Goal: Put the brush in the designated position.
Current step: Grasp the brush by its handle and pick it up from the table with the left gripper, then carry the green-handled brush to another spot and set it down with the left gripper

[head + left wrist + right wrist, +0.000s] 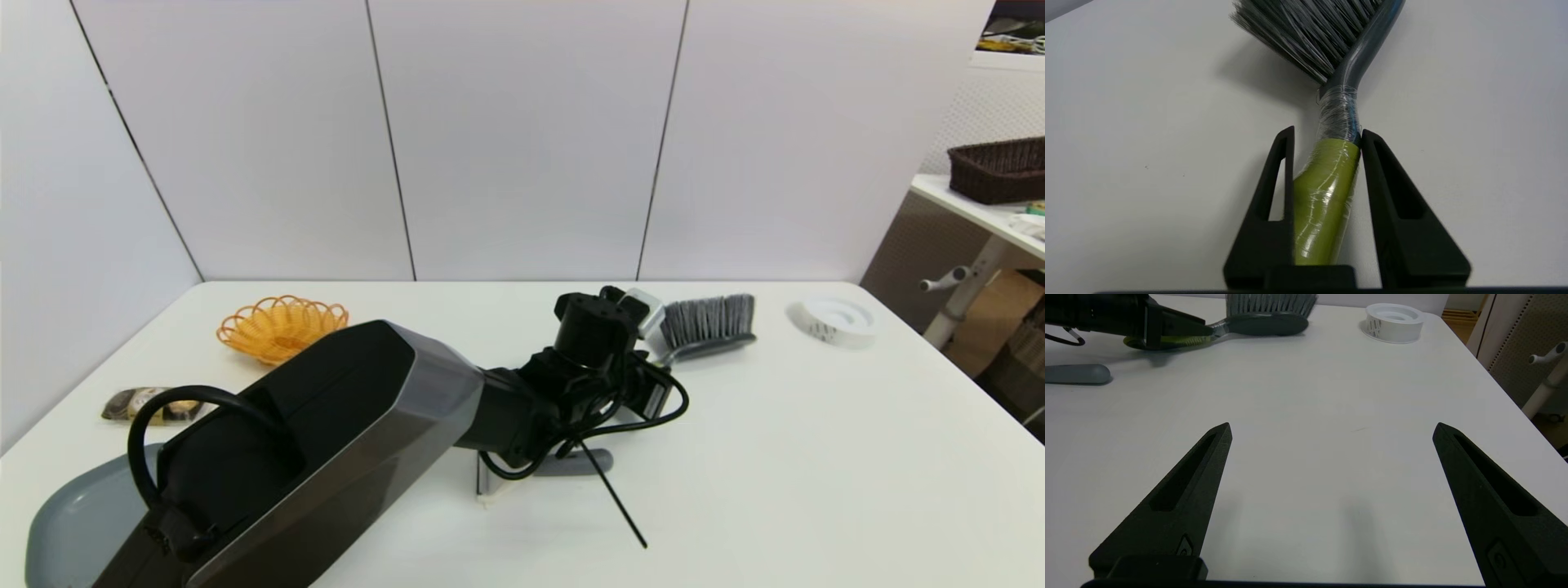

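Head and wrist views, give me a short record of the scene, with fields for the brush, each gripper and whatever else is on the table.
brush: lying on the white table, bristles pointing sideways, lime-green handle between the left gripper's jaws
left gripper: reached across the table, jaws closed on the brush handle
right gripper: low over bare table, jaws wide open, holding nothing
other items: orange wire basket, white tape roll, grey-handled peeler, grey tray, small wrapped packet
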You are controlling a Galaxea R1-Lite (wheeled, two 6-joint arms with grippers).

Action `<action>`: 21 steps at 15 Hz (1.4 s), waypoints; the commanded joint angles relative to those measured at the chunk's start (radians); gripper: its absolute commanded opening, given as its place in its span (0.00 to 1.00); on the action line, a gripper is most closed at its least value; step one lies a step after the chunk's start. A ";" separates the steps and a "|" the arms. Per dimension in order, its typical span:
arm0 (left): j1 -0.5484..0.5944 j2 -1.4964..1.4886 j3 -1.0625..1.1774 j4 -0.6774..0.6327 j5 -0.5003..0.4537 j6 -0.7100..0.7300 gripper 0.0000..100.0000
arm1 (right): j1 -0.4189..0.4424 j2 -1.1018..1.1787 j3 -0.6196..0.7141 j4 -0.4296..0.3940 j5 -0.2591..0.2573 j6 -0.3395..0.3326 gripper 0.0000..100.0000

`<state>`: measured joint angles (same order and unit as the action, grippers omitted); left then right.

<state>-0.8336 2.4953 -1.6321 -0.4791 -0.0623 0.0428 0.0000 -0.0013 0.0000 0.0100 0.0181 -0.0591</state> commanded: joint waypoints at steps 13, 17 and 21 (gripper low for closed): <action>0.002 -0.036 -0.130 0.244 -0.004 0.052 0.00 | 0.000 0.001 0.002 -0.001 0.000 -0.001 1.00; 0.002 -0.064 -0.163 0.244 -0.002 0.052 0.00 | 0.002 0.001 0.002 0.001 0.000 -0.001 1.00; 0.004 -0.101 -0.203 0.243 -0.001 0.089 0.00 | 0.000 0.001 0.002 -0.001 0.000 -0.001 1.00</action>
<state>-0.8313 2.4313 -1.8147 -0.2289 -0.0630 0.1177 0.0000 -0.0013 0.0000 0.0104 0.0181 -0.0591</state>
